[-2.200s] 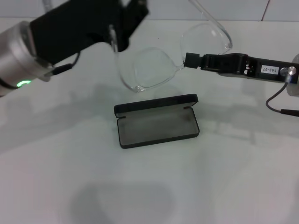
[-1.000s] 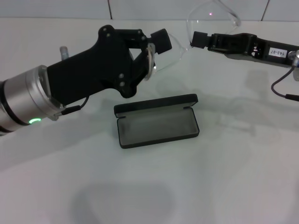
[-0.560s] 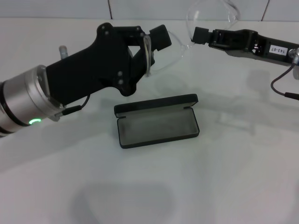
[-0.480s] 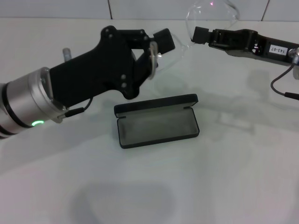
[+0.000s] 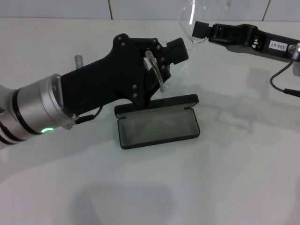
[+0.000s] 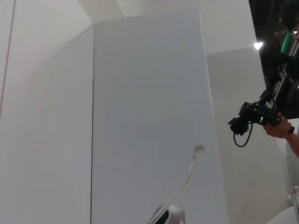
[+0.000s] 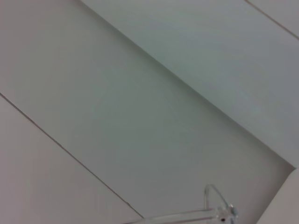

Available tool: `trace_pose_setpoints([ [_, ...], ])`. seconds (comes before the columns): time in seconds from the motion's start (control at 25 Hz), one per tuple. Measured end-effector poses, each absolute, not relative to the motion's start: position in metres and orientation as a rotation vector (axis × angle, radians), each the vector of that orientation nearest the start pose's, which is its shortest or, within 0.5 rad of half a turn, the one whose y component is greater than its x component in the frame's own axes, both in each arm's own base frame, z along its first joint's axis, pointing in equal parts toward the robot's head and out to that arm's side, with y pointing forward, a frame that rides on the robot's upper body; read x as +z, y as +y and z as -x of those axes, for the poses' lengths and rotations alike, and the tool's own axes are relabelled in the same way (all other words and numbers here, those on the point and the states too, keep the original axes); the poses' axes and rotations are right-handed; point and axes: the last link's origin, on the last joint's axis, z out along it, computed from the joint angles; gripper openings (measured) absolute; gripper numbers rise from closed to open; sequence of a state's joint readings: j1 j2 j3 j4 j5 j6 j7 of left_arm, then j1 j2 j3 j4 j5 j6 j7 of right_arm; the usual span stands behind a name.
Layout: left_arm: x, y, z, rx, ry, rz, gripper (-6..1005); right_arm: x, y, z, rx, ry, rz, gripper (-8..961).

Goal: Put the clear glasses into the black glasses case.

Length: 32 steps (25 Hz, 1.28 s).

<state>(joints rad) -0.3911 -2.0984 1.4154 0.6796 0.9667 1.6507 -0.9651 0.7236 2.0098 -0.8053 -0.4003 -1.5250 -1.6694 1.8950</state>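
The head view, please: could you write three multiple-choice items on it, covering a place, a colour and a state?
1. Where are the clear glasses?
A. Held in the air above the table
B. Inside the case
C. Flat on the table

2. What colour is the lining of the black glasses case?
A. Red
B. Grey
C. Yellow

3. What state is the case in?
A. Shut
B. Open, lid up
C. Upside down

Answers: 1 A, the right gripper holds the glasses at the nose bridge and the left gripper reaches one lens; 2 B, the open tray shows grey; 3 B, the lid stands up behind an empty tray.
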Motion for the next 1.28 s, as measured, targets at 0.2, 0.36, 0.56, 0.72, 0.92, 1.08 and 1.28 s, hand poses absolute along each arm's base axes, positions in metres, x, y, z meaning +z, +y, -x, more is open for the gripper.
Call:
trace_pose_setpoints([
  [0.2, -0.02, 0.288, 0.166, -1.539, -0.008, 2.491, 41, 0.015, 0.367, -0.174, 1.46, 1.276, 2.616, 41],
  [0.36, -0.024, 0.285, 0.165, -1.543, -0.002, 2.505, 41, 0.015, 0.368, -0.175, 1.455, 1.279, 2.605, 41],
  [0.56, -0.028, 0.283, 0.163, -1.547, -0.004, 2.523, 41, 0.014, 0.369, -0.175, 1.454, 1.284, 2.593, 41],
  [0.72, -0.03, 0.281, 0.161, -1.562, -0.01, 2.528, 40, 0.014, 0.369, -0.175, 1.454, 1.284, 2.592, 41],
  [0.92, -0.036, 0.279, 0.159, -1.585, -0.019, 2.535, 40, 0.014, 0.369, -0.175, 1.455, 1.286, 2.592, 41],
  [1.08, -0.04, 0.278, 0.158, -1.587, -0.023, 2.548, 40, 0.013, 0.368, -0.176, 1.455, 1.29, 2.59, 41],
  [1.28, -0.033, 0.28, 0.162, -1.606, -0.042, 2.485, 40, 0.014, 0.366, -0.177, 1.459, 1.292, 2.591, 41],
])
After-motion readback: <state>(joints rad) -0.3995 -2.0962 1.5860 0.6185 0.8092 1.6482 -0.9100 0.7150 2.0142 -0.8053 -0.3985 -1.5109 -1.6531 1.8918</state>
